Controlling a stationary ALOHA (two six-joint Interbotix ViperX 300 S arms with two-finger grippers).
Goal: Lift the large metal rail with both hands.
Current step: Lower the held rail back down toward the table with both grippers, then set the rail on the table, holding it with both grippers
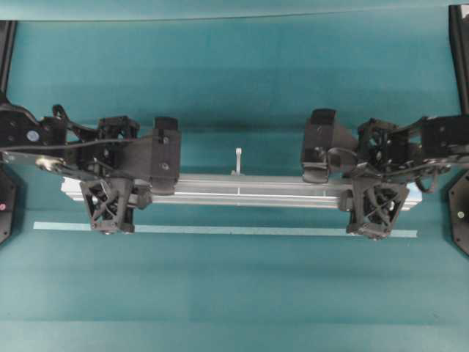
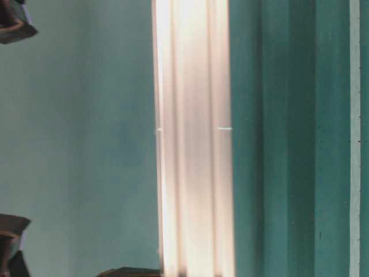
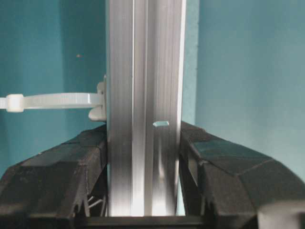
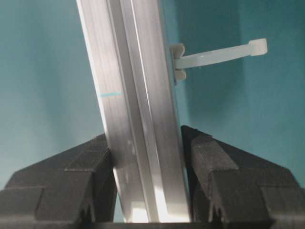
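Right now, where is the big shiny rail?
In the overhead view the large metal rail lies across the middle, gripped by the left gripper and right gripper, behind the thin pale strip.

Your overhead view looks straight down on the teal table [image 1: 234, 88]. The table-level one sits very close, filled by the long silver grooved aluminium rail [image 2: 196, 138]. Both wrist cameras look along that rail [image 3: 143, 95] between their own black fingers [image 4: 71, 186].

- The teal table [image 1: 234, 88] carries the scene — a plain, matte, even surface.
- A thin, flat, pale strip [image 1: 220, 229] lies flat on it, running lengthwise just beyond the fingertips of both grippers, from well left of the left gripper [image 1: 110, 209] to a little past the right gripper [image 1: 375, 213].
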